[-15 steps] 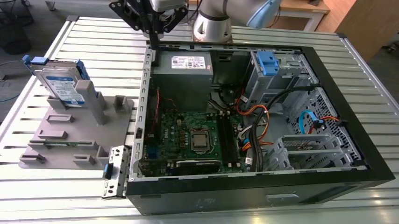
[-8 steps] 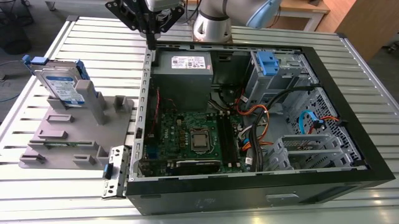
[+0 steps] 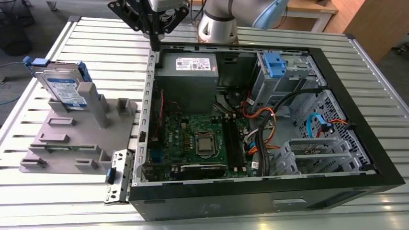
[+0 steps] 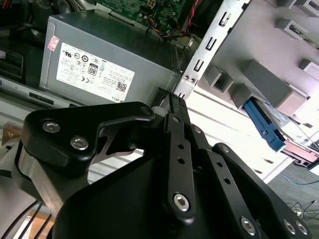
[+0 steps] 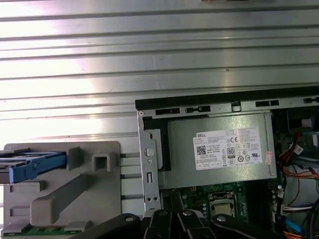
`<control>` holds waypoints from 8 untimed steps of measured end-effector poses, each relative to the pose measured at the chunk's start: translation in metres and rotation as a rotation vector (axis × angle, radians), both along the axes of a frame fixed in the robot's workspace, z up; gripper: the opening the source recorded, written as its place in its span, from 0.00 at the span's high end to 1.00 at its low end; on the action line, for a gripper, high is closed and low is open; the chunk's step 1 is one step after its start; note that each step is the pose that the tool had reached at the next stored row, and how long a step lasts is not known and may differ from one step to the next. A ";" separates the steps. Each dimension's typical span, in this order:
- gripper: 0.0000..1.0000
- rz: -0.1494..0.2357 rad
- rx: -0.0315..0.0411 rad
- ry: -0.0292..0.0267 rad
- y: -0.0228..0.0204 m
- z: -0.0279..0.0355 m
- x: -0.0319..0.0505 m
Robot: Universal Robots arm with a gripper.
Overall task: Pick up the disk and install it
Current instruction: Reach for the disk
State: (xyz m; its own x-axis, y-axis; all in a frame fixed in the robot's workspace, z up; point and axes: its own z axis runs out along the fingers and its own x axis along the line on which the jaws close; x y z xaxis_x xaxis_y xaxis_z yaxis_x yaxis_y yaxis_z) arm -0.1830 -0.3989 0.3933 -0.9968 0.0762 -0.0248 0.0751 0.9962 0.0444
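Gripper: the gripper had its fingers pressed together on nothing, hanging just above the side wall edge of the computer case
Disk: the disk stood upright in the grey holder, on the exterior view's left, well apart from the gripper
Gap: a narrow strip of table lay between holder and case
Inside edge: the power supply sat just beside that wall

Slatted metal table carries open computer case and grey holder.
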 end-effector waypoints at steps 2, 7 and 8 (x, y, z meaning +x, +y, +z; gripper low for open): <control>0.89 0.000 -0.0001 0.0000 0.0000 0.0000 0.0000; 0.89 0.000 0.0000 0.0000 -0.0001 0.0000 -0.0018; 0.89 0.000 0.0000 0.0000 0.0000 0.0000 -0.0031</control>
State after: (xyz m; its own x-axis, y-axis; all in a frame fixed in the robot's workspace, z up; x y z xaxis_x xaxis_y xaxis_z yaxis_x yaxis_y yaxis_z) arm -0.1861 -0.3990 0.3933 -0.9968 0.0763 -0.0248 0.0752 0.9962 0.0443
